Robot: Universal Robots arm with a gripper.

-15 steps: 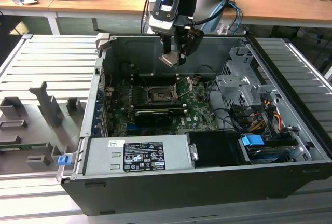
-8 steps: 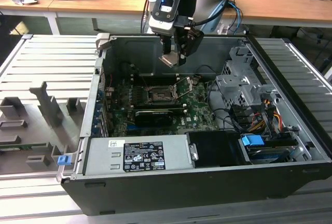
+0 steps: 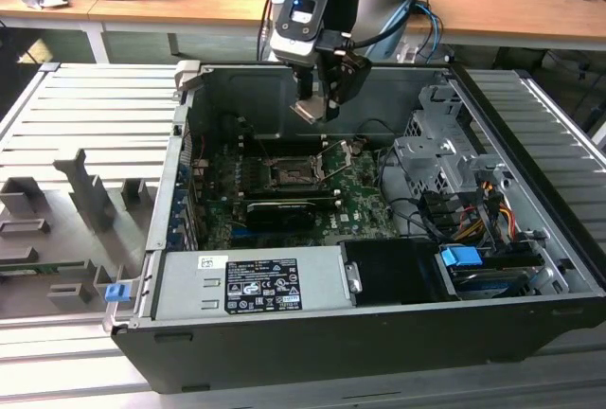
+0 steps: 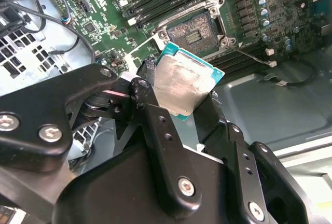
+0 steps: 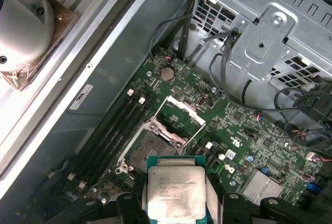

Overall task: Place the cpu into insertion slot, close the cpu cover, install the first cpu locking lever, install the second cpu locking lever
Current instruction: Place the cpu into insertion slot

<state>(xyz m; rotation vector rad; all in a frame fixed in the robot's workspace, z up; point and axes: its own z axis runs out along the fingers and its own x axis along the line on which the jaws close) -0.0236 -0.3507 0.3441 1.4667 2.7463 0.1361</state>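
Dull silver metal, smeared a little grey, tops the cpu [image 4: 184, 86], and a teal-green edge of board runs round it. It is a thin square chip with faint print on its lid in the first wrist view [image 5: 176, 193]. The gripper [image 4: 181, 93] has its black jaws pinching the chip by two opposite edges, so it hangs in the air inside the open computer case [image 3: 284, 357]. In the exterior view the cpu [image 3: 308, 109] sits above the green motherboard [image 3: 365, 205], clear of everything below.

By my reading the task is at its first step, and nothing is seated. The insertion slot [image 5: 150, 149] lies bare, a dark square with a silver rim, and its contact field shows plainly in the second wrist view [image 4: 199, 32]. The cpu cover [image 5: 165, 129] stands swung up from the slot's right side in the exterior view (its square opening shows the board through it). A thin metal rod [image 4: 254, 57] runs out beside the slot, probably one of the locking levers, and it looks unlatched.

So placing the chip, closing the cover and setting both levers all remain to be done. The chip is near the slot [image 3: 289, 174] but apart from it, held higher. Nearest the exterior view's camera lies the grey labelled box [image 3: 256, 281], untouched.
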